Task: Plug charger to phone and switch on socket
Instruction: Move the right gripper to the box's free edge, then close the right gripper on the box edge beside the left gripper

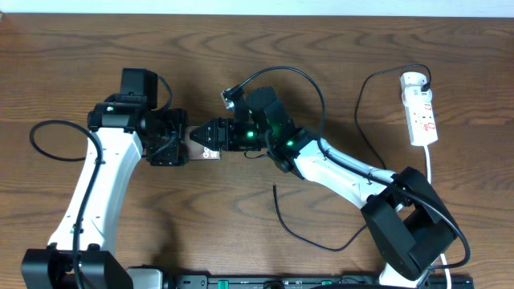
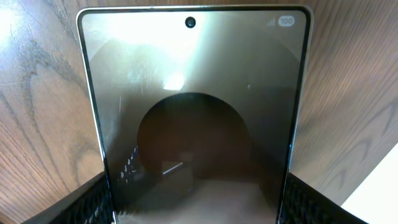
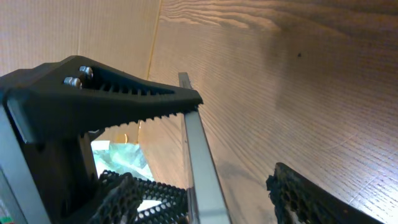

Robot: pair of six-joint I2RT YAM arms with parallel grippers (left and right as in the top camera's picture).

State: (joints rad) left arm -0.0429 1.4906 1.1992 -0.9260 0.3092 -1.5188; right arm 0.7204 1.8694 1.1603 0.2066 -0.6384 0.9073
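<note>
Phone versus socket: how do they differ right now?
The phone is a bronze-dark glass slab; the socket is a narrow white strip with red marks. The left gripper clasps the phone; the socket lies untouched on the table. The charger reaches the socket, while its free tip lies away from the phone. Both are elongated rectangles.

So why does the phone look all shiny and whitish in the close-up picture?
Left wrist view: the phone screen acts like a mirror, and a bright glare patch washes out its upper half. The bottom right corner of the picture is blown out white. Right wrist view: no glare, since the phone shows only as a thin edge above the table. Overhead view: even light, with a green glow on the right arm.
</note>
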